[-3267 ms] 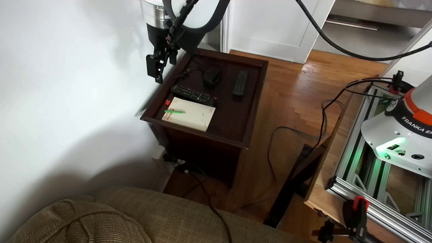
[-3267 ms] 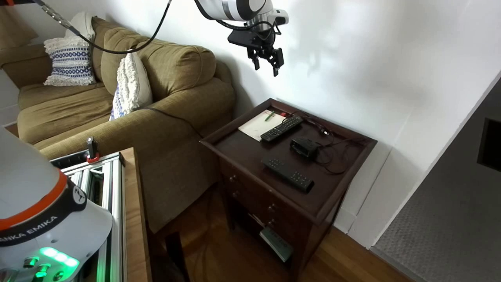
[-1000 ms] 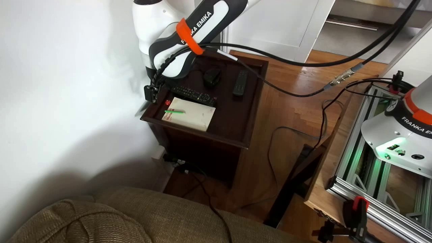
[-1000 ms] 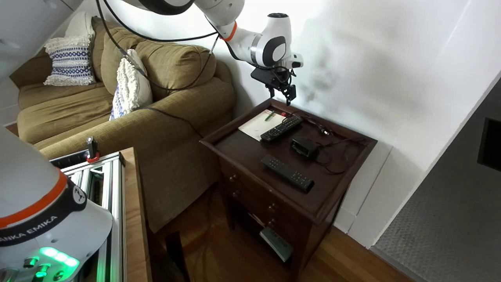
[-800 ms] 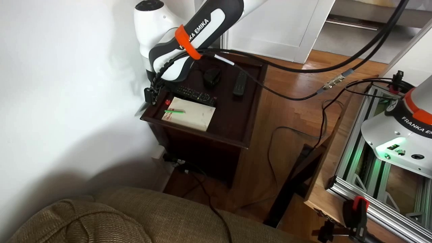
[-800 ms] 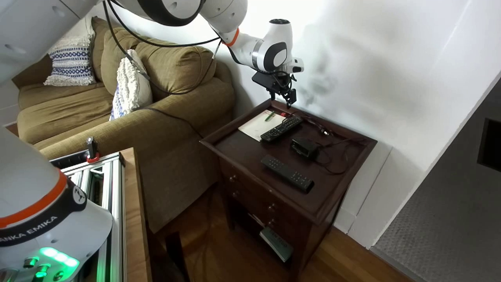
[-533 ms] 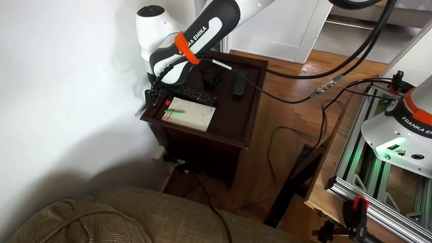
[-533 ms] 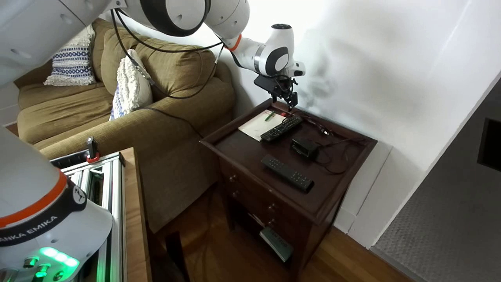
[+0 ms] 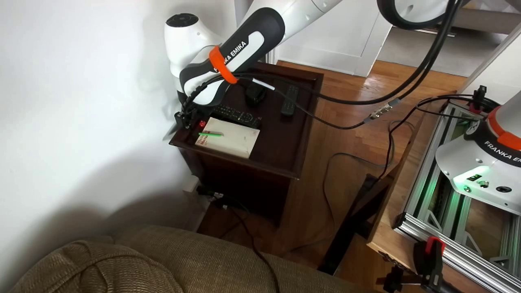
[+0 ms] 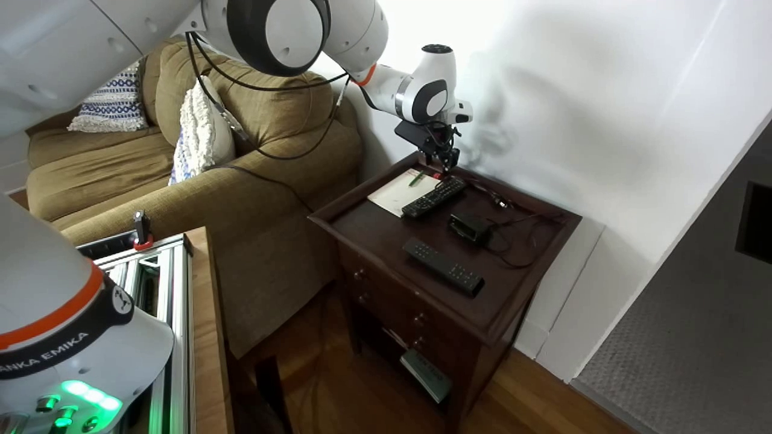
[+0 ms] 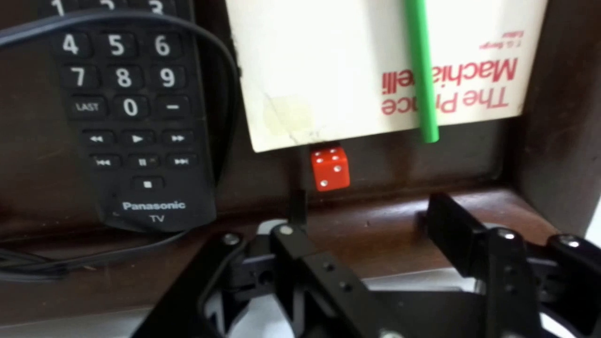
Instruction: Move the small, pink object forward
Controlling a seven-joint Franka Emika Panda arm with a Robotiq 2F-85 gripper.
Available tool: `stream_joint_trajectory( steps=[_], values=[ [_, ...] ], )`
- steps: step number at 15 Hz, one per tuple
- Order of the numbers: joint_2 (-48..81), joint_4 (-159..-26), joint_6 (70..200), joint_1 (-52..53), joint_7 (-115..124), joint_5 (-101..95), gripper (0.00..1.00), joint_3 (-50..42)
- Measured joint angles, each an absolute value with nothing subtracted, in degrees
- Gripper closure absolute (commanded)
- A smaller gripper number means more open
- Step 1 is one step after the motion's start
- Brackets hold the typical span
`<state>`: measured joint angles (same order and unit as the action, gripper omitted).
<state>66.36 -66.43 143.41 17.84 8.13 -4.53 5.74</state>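
While pincer gapes, book bearing green stick lies just beside red die; Panasonic remote near.

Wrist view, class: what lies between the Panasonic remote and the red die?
Beside the remote runs a black cable; from there to the die lies a strip of dark tabletop. The wrist view shows this.

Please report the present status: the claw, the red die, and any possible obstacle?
Claw open, nothing held. Red die on nightstand, ungripped, between book and rim. Possible crowding: book, Panasonic remote nearby.
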Motion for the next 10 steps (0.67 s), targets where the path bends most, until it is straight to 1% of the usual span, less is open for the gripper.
stream_joint_trajectory(
  steps=[2,3,4,5,7,10],
  values=[
    [66.36,-65.69,141.81,18.2,8.31,-4.11,0.53,5.66],
    [66.37,-65.32,141.06,18.28,8.49,-3.99,0.5,5.56],
    [66.38,-64.89,140.13,18.31,8.7,-3.94,0.48,5.42],
    [66.49,-64.54,139.35,18.34,8.99,-3.94,0.44,5.12],
    [66.75,-64.33,138.95,18.33,9.42,-3.94,0.4,4.4],
    [66.85,-64.33,138.66,18.32,10.07,-3.87,0.45,4.01]
  ],
)
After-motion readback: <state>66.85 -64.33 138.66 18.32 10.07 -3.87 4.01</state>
